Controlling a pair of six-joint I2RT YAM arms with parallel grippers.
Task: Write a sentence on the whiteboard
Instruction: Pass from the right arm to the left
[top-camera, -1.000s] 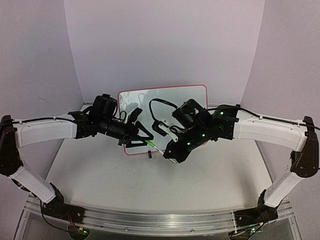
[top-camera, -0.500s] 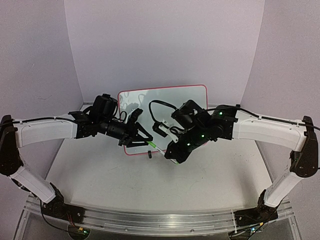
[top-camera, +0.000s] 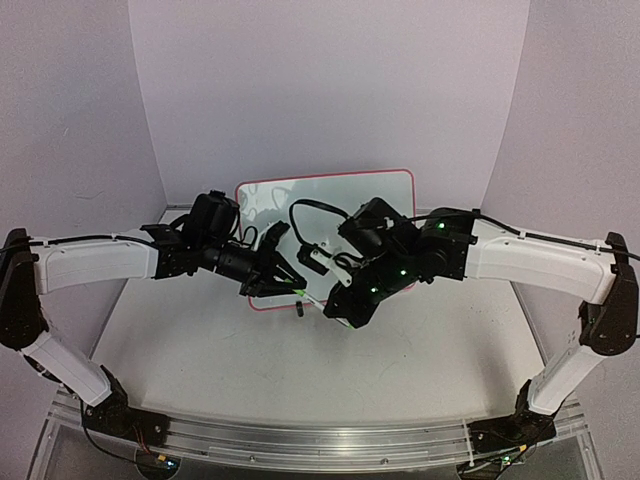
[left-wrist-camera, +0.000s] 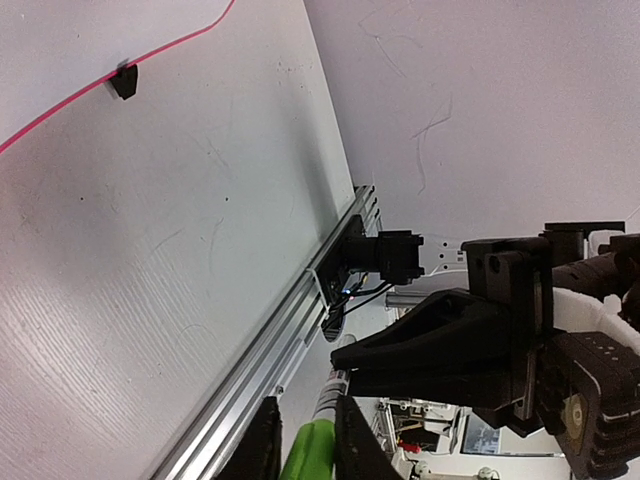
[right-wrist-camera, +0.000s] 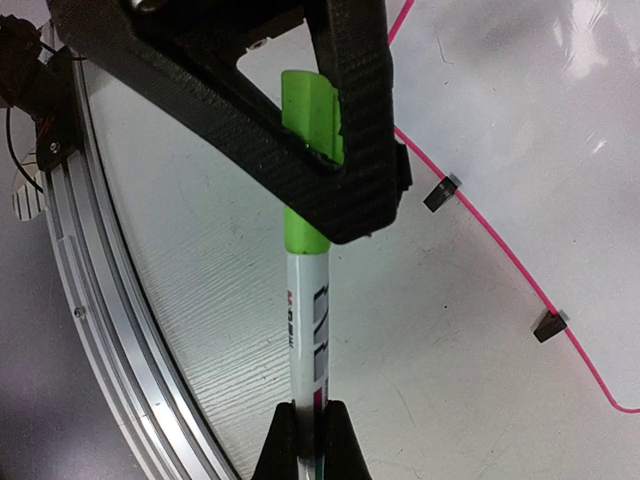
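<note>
The whiteboard (top-camera: 335, 195), glossy white with a thin pink frame, lies at the back of the table; its edge and a black clip foot (right-wrist-camera: 437, 193) show in the wrist views. Over its front edge my right gripper (top-camera: 335, 308) is shut on the white barrel of a marker (right-wrist-camera: 305, 320). My left gripper (top-camera: 290, 285) meets it from the left. In the left wrist view its fingers (left-wrist-camera: 262, 445) press both sides of the marker's green cap (left-wrist-camera: 310, 452). In the right wrist view the left gripper's black finger (right-wrist-camera: 340, 150) covers part of the cap (right-wrist-camera: 312, 110).
The tabletop (top-camera: 200, 350) is white with a wood grain. An aluminium rail (top-camera: 320, 440) runs along its near edge with both arm bases on it. A small black piece (top-camera: 300, 310) sits by the board's front edge. Pale walls close in the back and both sides.
My left gripper has moved right onto the marker and its jaws have closed in around the green cap. The right gripper has shifted slightly left with the marker.
</note>
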